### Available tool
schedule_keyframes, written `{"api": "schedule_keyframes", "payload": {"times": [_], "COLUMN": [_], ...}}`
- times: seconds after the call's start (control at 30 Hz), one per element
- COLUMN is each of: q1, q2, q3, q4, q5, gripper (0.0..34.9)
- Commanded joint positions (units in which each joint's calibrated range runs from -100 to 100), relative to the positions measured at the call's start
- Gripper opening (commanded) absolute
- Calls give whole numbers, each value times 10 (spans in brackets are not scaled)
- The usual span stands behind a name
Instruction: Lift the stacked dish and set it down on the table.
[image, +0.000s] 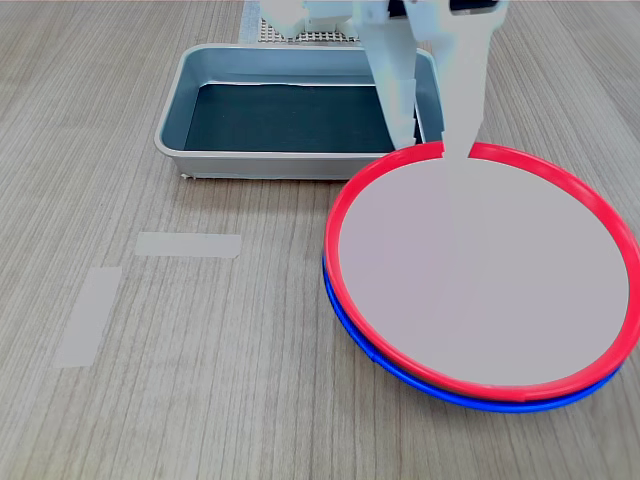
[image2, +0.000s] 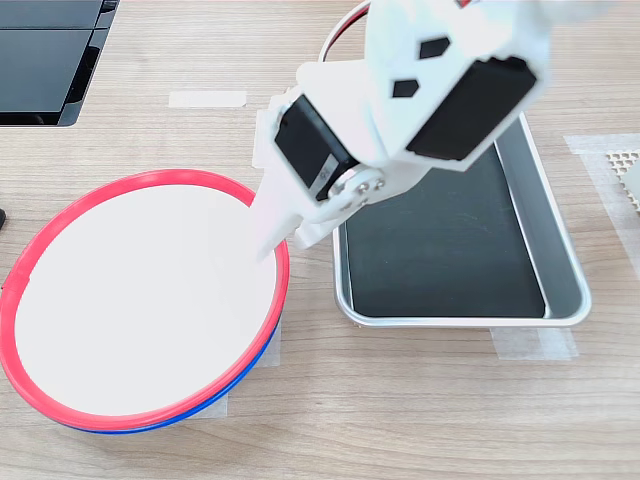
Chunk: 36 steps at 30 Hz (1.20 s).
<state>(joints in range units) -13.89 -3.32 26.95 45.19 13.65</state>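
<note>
while red-rimmed dish (image: 480, 275) sits nested atop blue-rimmed plate (image: 400, 375) beside tray (image: 200, 75), gripper (image: 432, 150) straddles dish's tray-side rim, jaws partly open, nothing clamped; placed for rim pinch, likely.

I see my jaws straddling the red-rimmed dish (image: 480, 275) at its far rim. It sits on the blue-rimmed plate (image: 400, 372), tray (image: 175, 120) just behind.

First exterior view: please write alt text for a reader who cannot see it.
A red-rimmed plate sits stacked on a blue-rimmed plate on a wood-grain table, with the white claw at its far rim. An empty grey metal tray lies behind; two tape strips lie left.
</note>
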Motion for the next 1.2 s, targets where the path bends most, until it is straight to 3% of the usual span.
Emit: {"api": "schedule_keyframes", "payload": {"times": [0.0,0.67,0.77,0.83,1.17], "q1": [-1,-6,-6,-5,1], "q2": [13,95,105,104,15], "q3": [-38,-75,-82,-82,-39], "q4": [-17,-81,-83,-84,-88], "q5": [-1,20,22,23,2], "gripper": [145,131,98,4,1]}}
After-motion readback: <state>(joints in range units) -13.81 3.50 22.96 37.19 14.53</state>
